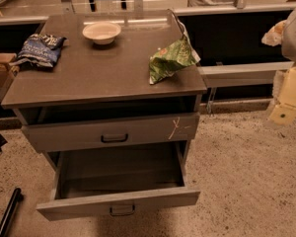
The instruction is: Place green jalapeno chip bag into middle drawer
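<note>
Middle drawer [79,205]: pulled far out, nearest the camera, plain grey front, dark handle [122,211].
Upper drawer [74,136]: just above, slightly ajar, pale scratch [175,127] at right of front.
Tabletop [103,78]: grey, carrying 3 items.
Green chip bag [170,60]: crumpled, lying near the front right corner of the tabletop, well apart from the middle drawer.
Blue snack bag [39,48]: at the left edge.
White bowl [101,32]: upright, rear centre.
Gripper [288,95]: at the right edge of view, beside the cabinet, apart from the green chip bag; opening: fully open.
</note>
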